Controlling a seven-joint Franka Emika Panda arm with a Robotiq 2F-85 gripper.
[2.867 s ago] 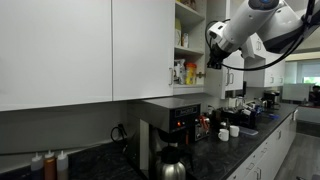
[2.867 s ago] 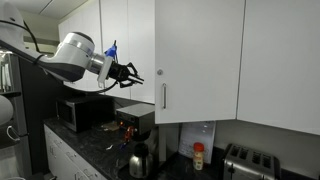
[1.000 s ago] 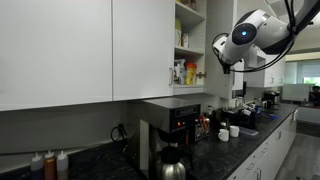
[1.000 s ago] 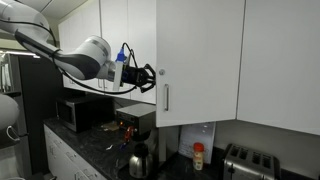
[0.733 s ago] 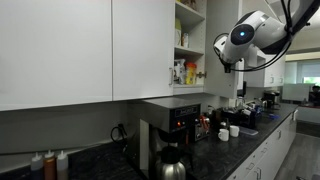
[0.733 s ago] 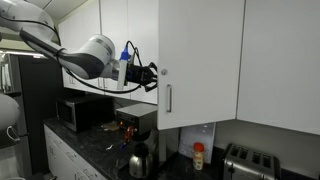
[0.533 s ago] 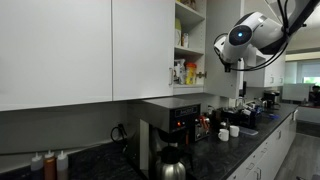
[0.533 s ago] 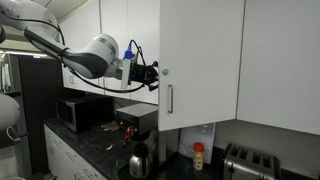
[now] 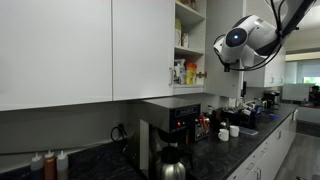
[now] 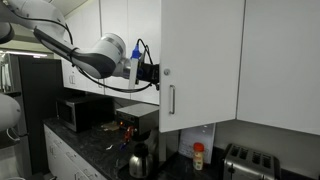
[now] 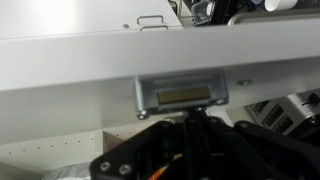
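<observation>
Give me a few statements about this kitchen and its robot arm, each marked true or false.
1. The gripper is shut. True.
2. The gripper holds a bottle. False: it is empty, close against the white cabinet door.
3. A metal jug stands on the counter. True.
4. The open cabinet is bare inside. False: containers stand in it.
</observation>
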